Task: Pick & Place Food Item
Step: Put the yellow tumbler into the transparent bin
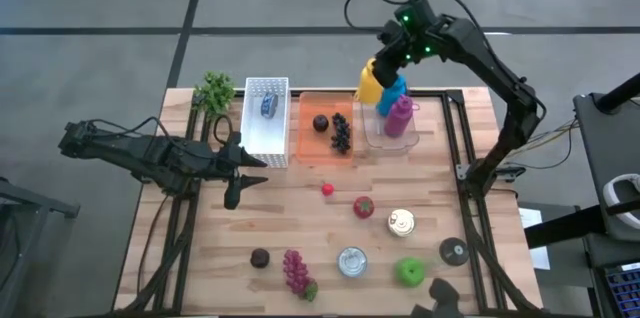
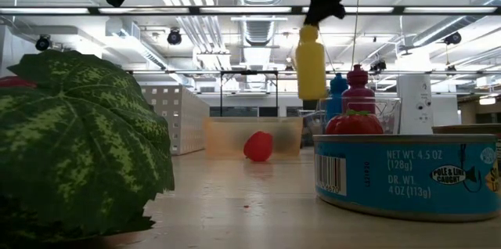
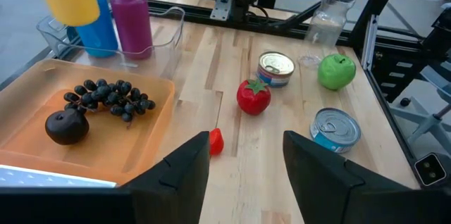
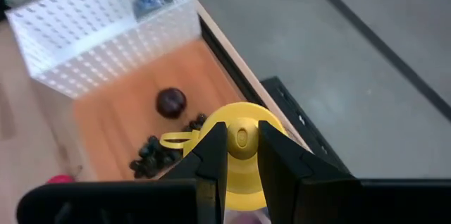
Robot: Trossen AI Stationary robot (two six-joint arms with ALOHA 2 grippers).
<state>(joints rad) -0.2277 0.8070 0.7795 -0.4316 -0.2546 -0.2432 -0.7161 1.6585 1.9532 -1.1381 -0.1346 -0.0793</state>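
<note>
Gripping yellow bottle (image 4: 243, 157), right jaws, left jaws seemingly apart

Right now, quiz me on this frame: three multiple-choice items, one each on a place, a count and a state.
1. Where do the dark grapes lie?
A. orange tray
B. white basket
C. bare table

2. How many bottles stand in the clear bin?
A. none
B. two
C. four

3. What is the right gripper doing?
A. hanging open
B. resting on the table
C. holding the yellow bottle

Answers: 1 A, they sit beside a dark plum in the orange tray. 2 B, one blue, one magenta. 3 C, its fingers clamp the yellow cap, bottle aloft.
</note>
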